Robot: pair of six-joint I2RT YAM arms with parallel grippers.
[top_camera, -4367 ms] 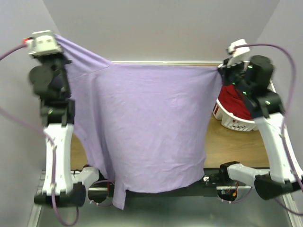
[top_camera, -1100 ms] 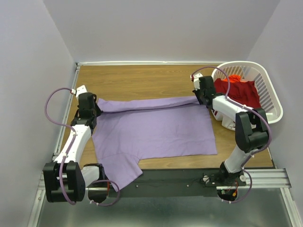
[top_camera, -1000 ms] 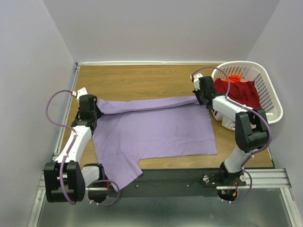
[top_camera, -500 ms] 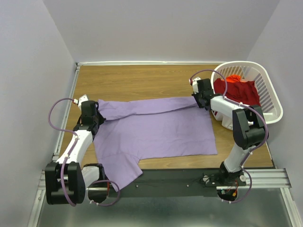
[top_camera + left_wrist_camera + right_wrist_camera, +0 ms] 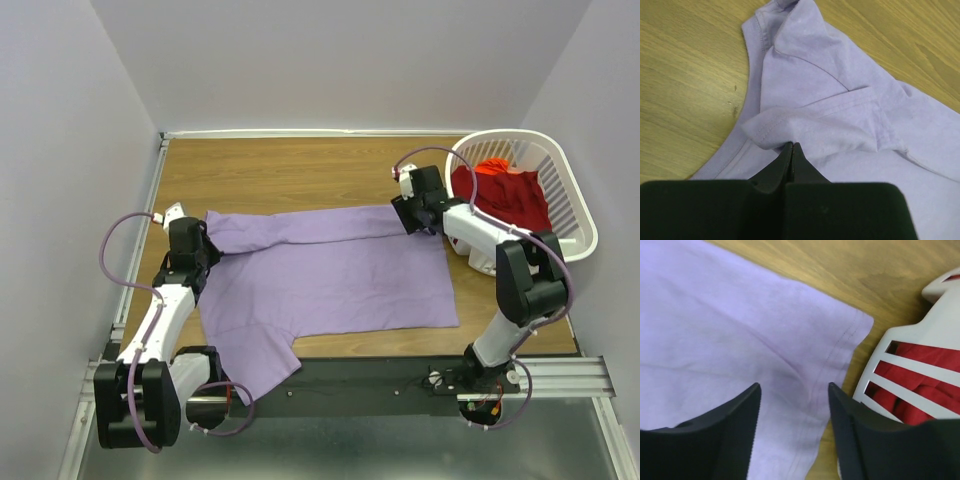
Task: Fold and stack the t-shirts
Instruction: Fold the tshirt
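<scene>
The lavender t-shirt (image 5: 320, 280) lies spread on the wooden table, its lower left part hanging over the near edge. My left gripper (image 5: 202, 250) rests at its left shoulder and, in the left wrist view, is shut (image 5: 791, 144) on a raised fold of the lavender cloth (image 5: 840, 115). My right gripper (image 5: 408, 216) hovers open (image 5: 794, 386) over the shirt's far right corner (image 5: 715, 330), holding nothing. The deep red t-shirt (image 5: 510, 195) lies bunched in the white basket and shows through its slats (image 5: 920, 390).
The white slatted laundry basket (image 5: 572, 190) stands at the table's right back corner, its wall (image 5: 920, 340) just right of my right gripper. Bare wood (image 5: 290, 175) lies behind the shirt. Grey walls close in the left, back and right sides.
The shirt, earlier held up stretched between both grippers, now lies on the table. Within the last second my right gripper opened and let go of its corner. My left gripper keeps its pinch.
</scene>
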